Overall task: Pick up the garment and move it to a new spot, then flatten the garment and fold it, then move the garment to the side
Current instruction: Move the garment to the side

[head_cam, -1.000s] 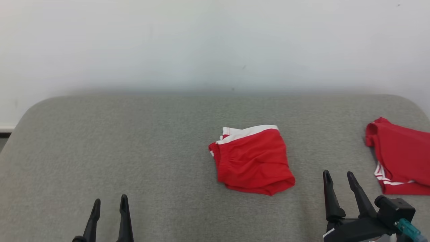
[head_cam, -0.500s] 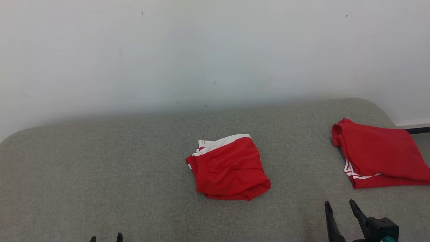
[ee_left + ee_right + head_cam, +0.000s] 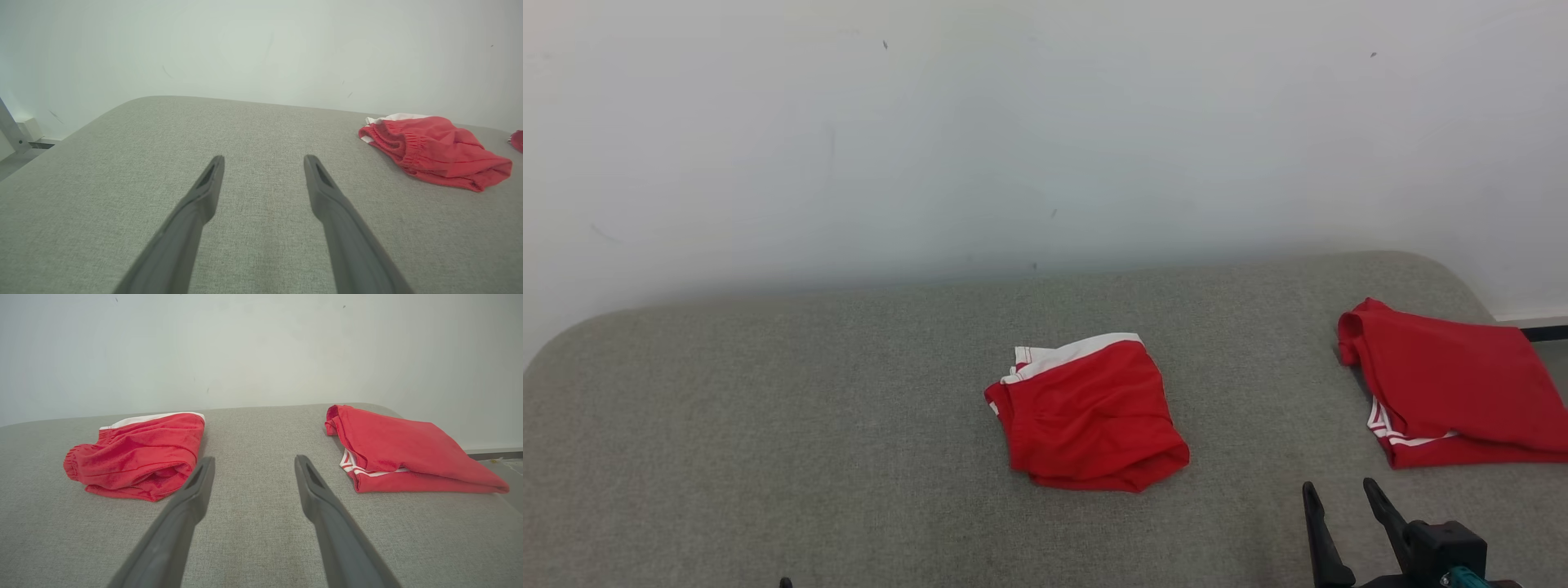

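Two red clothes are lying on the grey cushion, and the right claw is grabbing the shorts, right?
No: the right claw is open and grabbing nothing. In the right wrist view the shorts lie untouched, apart from it. They and a second red garment do lie on the grey cushion.

Bright, even, diffuse light. Faint soft shadow under shorts (image 3: 1086, 416). Wall (image 3: 1045, 122) hazy, washed out. Wrist views wide-angle, edges stretched; near fingers (image 3: 200, 204) soft, slightly blurred.
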Motion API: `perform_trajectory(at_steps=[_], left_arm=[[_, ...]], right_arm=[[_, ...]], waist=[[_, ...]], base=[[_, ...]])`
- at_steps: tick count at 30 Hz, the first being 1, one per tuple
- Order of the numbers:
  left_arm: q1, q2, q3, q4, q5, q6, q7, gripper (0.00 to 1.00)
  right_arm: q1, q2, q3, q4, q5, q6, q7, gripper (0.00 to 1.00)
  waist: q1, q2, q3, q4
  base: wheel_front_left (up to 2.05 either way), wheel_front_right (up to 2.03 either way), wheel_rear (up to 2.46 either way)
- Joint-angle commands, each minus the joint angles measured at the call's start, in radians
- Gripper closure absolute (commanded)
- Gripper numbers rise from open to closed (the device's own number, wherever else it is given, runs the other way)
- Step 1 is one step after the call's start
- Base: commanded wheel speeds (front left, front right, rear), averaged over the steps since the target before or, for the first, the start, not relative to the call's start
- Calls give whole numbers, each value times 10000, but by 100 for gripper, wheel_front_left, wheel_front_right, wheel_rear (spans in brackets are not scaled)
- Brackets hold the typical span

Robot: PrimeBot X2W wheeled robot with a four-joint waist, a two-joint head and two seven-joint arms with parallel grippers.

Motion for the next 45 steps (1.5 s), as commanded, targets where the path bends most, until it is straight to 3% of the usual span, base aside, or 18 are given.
perform_trajectory(at_steps=[1, 8, 12, 18, 21, 26, 34, 45], left_arm=[[117, 54, 37, -69, 112, 7, -25, 0], [119, 97, 89, -139, 190, -26, -25, 0], [115, 95, 40, -215, 225, -19, -25, 0], [2, 232, -31, -372, 292, -130, -23, 0], [-39, 319, -96, -419, 320, -166, -13, 0], [-300, 374, -459, -528, 551, -267, 77, 0], [-688, 449, -799, -810, 812, -285, 175, 0], [-1117, 394, -1101, -939, 924, -193, 146, 0]], right_arm=[[83, 16, 17, -51, 48, -19, -11, 0], [84, 39, -23, -87, 56, -19, 142, 0], [-282, 45, 181, -45, 162, -19, 875, 0], [-1735, -202, 771, 492, 1150, -19, 5083, 0], [-2873, -160, 290, 720, 1207, -19, 6798, 0], [-4693, -166, -619, 1606, 631, -19, 8710, 0], [-6338, -58, -1890, 3185, -163, -19, 9094, 0], [-7396, 30, -2956, 5480, -1278, -19, 8074, 0]], waist=[[0, 1, 27, 50], [0, 1, 103, 145], [0, 1, 164, 211], [0, 1, 370, 430], [0, 1, 542, 663], [0, 1, 907, 1417], [0, 1, 1823, 2354], [0, 1, 2754, 3025]], base=[[0, 0, 0], [0, 0, 0], [0, 0, 0], [0, 0, 0], [0, 0, 0], [0, 0, 0], [0, 0, 0], [0, 0, 0]])
